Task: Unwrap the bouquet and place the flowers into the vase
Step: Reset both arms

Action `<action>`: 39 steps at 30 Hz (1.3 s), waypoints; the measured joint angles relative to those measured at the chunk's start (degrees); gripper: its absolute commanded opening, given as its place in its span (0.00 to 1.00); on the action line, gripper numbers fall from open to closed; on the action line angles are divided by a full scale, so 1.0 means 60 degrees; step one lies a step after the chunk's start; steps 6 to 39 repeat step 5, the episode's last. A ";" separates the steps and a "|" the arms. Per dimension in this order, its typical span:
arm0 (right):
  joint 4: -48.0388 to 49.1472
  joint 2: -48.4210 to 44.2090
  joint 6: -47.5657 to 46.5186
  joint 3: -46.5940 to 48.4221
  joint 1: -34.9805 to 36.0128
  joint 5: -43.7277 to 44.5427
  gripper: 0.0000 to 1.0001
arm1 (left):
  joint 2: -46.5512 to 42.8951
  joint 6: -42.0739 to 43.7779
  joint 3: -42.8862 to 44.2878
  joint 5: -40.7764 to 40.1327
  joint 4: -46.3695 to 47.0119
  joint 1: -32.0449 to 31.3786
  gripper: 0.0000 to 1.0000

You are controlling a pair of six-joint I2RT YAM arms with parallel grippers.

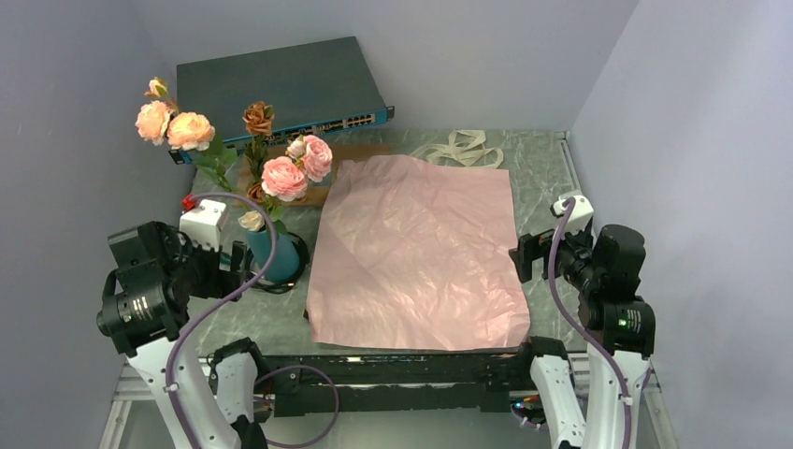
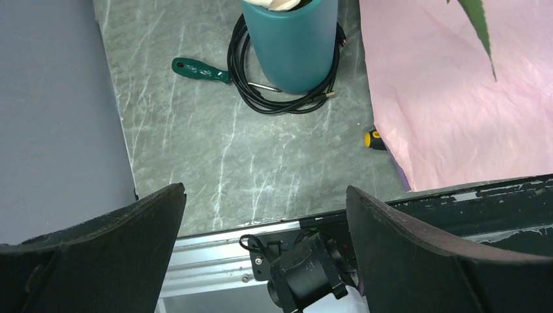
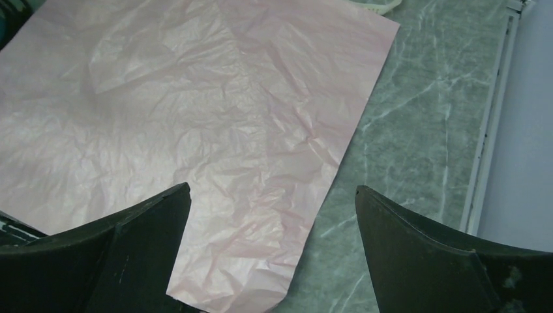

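The bouquet is undone. Its pink wrapping paper lies spread flat on the middle of the table, and also fills the right wrist view as the pink wrapping paper. The flowers, pink, peach and rust roses, stand with their stems in the teal vase at the left. The cream ribbon lies loose behind the paper. My left gripper is open and empty, near of the vase. Over the paper's near right corner, my right gripper is open and empty too.
A black cable coil rings the vase's foot, with a green-handled screwdriver beside it. A small yellow and black tool pokes out from under the paper's edge. A blue network switch stands at the back left.
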 measured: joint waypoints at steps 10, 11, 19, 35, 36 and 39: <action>-0.0182 -0.0211 -0.0135 -0.0098 0.0000 0.0408 1.00 | -0.0346 -0.0022 -0.0055 -0.0091 0.0029 0.0000 0.99; -0.0182 -0.0211 -0.0135 -0.0098 0.0000 0.0408 1.00 | -0.0346 -0.0022 -0.0055 -0.0091 0.0029 0.0000 0.99; -0.0182 -0.0211 -0.0135 -0.0098 0.0000 0.0408 1.00 | -0.0346 -0.0022 -0.0055 -0.0091 0.0029 0.0000 0.99; -0.0182 -0.0211 -0.0135 -0.0098 0.0000 0.0408 1.00 | -0.0346 -0.0022 -0.0055 -0.0091 0.0029 0.0000 0.99; -0.0182 -0.0211 -0.0135 -0.0098 0.0000 0.0408 1.00 | -0.0346 -0.0022 -0.0055 -0.0091 0.0029 0.0000 0.99; -0.0182 -0.0211 -0.0135 -0.0098 0.0000 0.0408 1.00 | -0.0346 -0.0022 -0.0055 -0.0091 0.0029 0.0000 0.99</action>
